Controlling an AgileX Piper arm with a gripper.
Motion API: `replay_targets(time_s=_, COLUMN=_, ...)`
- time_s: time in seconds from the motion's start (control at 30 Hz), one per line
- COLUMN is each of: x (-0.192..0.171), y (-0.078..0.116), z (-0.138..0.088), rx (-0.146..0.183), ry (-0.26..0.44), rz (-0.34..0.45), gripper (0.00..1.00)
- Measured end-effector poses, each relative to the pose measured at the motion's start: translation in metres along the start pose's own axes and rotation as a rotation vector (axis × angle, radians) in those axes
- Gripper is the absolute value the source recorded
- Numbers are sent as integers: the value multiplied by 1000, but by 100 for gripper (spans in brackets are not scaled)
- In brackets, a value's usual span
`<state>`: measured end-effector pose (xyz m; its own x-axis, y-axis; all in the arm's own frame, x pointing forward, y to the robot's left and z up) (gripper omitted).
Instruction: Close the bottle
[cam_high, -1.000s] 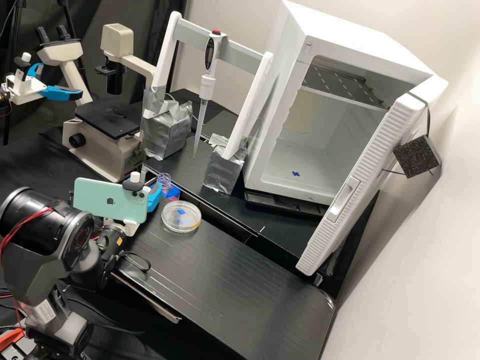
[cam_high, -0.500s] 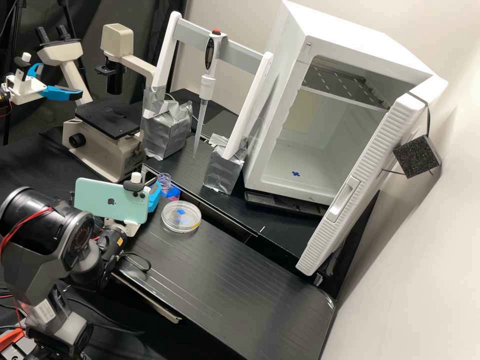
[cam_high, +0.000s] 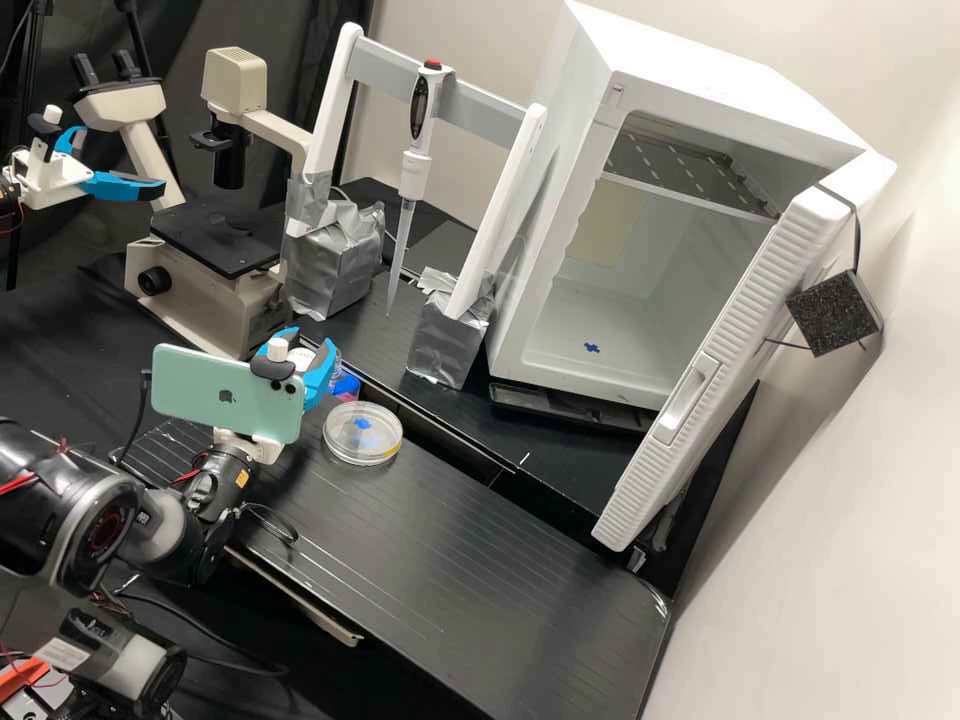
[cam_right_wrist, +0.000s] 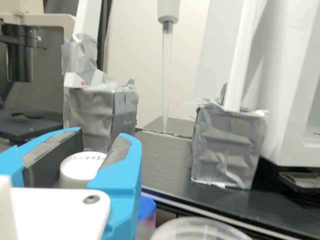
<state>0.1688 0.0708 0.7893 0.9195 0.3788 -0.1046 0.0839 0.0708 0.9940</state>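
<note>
In the high view my gripper (cam_high: 309, 344) stands at the bench's left part, beside the clear bottle (cam_high: 336, 361), whose neck is partly hidden behind a blue finger. A white cap (cam_high: 300, 358) is between the fingers. The wrist view has the gripper (cam_right_wrist: 102, 136) shut on that cap (cam_right_wrist: 80, 167), which has handwriting on its flat top. A blue piece (cam_right_wrist: 146, 207) with something pink under it is close by one finger. Whether cap and bottle touch cannot be told.
A clear round dish (cam_high: 362, 434) lies close to the bottle. Behind are a microscope (cam_high: 215, 240), a pipette (cam_high: 414, 180) on a stand with taped feet (cam_high: 449, 340), and a white incubator (cam_high: 545, 300) with its door open. A second arm's gripper (cam_high: 110, 184) is at far left.
My gripper has risen and shifted slightly right in the high view; the cap between its fingers has come into sight, and the bottle neck is now more covered. The arm's dark links have moved left and down.
</note>
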Motion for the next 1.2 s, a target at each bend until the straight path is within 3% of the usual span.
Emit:
replay_targets(time_s=0.17, x=20, y=3, z=-8, rx=9, ry=35, rz=27, gripper=0)
replay_targets(time_s=0.57, x=58, y=-11, z=2, rx=-16, ry=-19, rz=-12, gripper=0)
replay_targets(time_s=0.83, x=65, y=-19, z=14, rx=-11, ry=-73, rz=-36, gripper=0)
replay_targets(time_s=1.2, x=68, y=-22, z=20, rx=-10, ry=-87, rz=-32, gripper=0)
